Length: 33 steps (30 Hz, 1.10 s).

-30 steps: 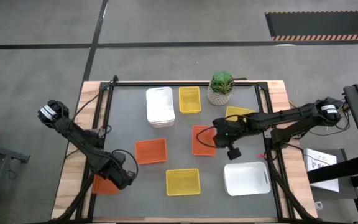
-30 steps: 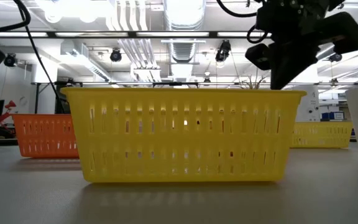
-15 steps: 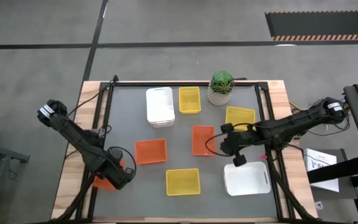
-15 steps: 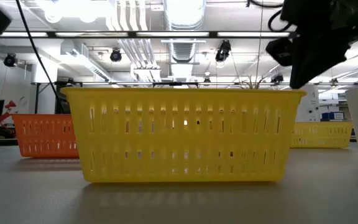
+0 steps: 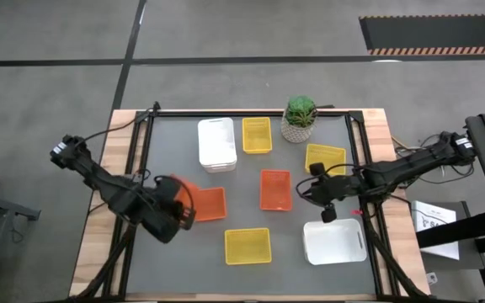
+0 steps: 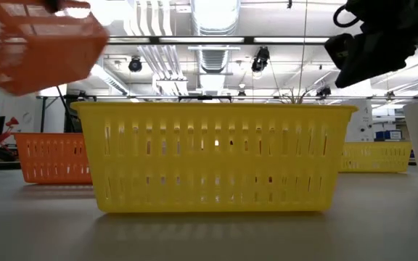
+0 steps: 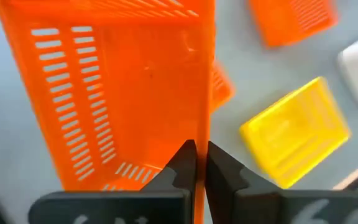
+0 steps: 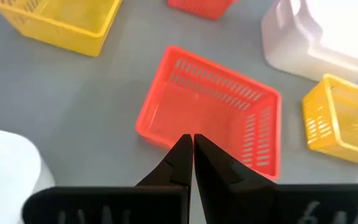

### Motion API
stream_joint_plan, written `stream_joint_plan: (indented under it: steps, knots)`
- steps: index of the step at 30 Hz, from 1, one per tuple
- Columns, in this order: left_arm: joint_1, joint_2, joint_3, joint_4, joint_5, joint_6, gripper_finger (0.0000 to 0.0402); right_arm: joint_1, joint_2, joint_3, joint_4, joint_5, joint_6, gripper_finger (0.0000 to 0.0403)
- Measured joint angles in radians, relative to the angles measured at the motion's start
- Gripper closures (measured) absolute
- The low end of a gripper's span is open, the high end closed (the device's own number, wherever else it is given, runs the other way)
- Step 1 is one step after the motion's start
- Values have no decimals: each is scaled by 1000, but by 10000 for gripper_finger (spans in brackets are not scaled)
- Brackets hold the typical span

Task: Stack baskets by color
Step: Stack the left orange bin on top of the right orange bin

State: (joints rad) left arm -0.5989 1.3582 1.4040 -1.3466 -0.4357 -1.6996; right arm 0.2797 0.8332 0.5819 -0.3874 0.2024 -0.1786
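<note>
My left gripper (image 5: 175, 212) is over the table's left near part, shut on an orange basket (image 6: 35, 40) that it holds up in the air, tilted. From above, the gripper hides most of this basket. A second orange basket (image 5: 207, 204) stands on the table just right of it. My right gripper (image 8: 188, 146) hangs shut at the right side of a third orange basket (image 5: 275, 189) and touches nothing. My left gripper pinches one side wall (image 7: 202, 127) of the orange basket at its upper edge, one finger inside the basket and one outside. The fingers slant down onto it from above. The basket is lifted clear of the table and hangs tilted.
White baskets (image 5: 217, 143) stand far left of centre and another white one (image 5: 335, 241) near right. Yellow baskets are at the far middle (image 5: 257, 135), at the right (image 5: 325, 157) and near the front edge (image 5: 247, 245). A potted plant (image 5: 300, 118) stands at the back.
My left gripper has risen from the table's near left edge and swung toward the far right, taking the orange basket up clear of the table and tipping it. My right gripper has drawn back toward the table's right edge, off the middle orange basket.
</note>
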Motion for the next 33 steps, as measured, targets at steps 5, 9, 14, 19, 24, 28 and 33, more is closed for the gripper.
stream_joint_plan:
  steps: [5,9,14,19,24,28,33]
  knots:
    - [101,3,35,204,-124,213,401,0,-38,-16,48,11,-75,394]
    - [187,3,28,499,-115,484,401,0,-58,-15,52,10,-73,394]
    - [248,26,3,863,-110,832,401,0,-69,-15,38,8,-31,394]
    - [297,82,3,978,-95,952,401,10,-85,-14,-12,8,4,394]
    - [348,175,4,970,-6,924,401,24,-126,-14,-56,8,30,394]
    - [383,270,19,981,111,919,402,23,-178,-14,-47,9,-58,394]
    - [419,382,64,972,183,892,402,21,-251,-14,2,11,-120,394]
